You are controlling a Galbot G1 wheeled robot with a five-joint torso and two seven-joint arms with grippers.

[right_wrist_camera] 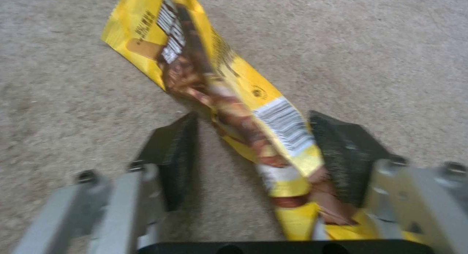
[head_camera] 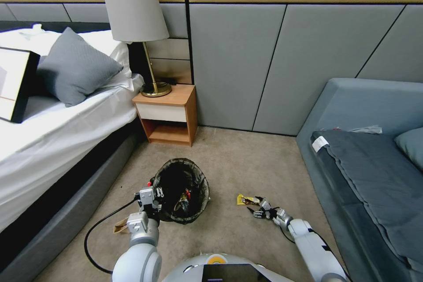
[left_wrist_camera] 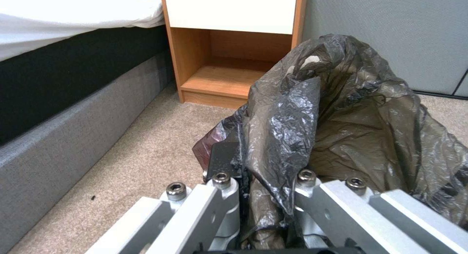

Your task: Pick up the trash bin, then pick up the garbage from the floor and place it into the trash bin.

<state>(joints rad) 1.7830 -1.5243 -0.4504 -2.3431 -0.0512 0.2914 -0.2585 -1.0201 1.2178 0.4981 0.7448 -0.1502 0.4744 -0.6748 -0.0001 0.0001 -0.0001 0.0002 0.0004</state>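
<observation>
1. The trash bin (head_camera: pixel 185 189) sits on the beige carpet (head_camera: pixel 238 158) in the middle of the room, near the robot and in front of the wooden nightstand (head_camera: pixel 169 114). Its crinkled black bag (left_wrist_camera: pixel 341 115) is folded over the rim, and some colourful litter lies inside.
2. The left gripper (head_camera: pixel 152 196) is at the near-left rim of the bin. In the left wrist view its fingers (left_wrist_camera: pixel 222 162) are clenched on the bag-covered rim, with plastic bunched between them.
3. A brown paper bag (head_camera: pixel 120 225) lies on the carpet just left of the left arm, near the grey bed base (head_camera: pixel 66 211).
4. The right gripper (head_camera: pixel 257 207) is low over the carpet to the right of the bin, well apart from it.
5. A yellow snack wrapper (right_wrist_camera: pixel 229 96) sits between the right gripper's black fingers (right_wrist_camera: pixel 178 155). They are spread apart; the wrapper touches one pad and leaves a clear gap to the other, so it is not clamped.
6. In the head view the wrapper's far end points left toward the bin.
7. A white-sheeted bed (head_camera: pixel 53 136) with a grey pillow (head_camera: pixel 75 68) fills the left side, a lamp (head_camera: pixel 134 22) stands on the nightstand, and a blue-grey sofa (head_camera: pixel 365 158) lines the right.
</observation>
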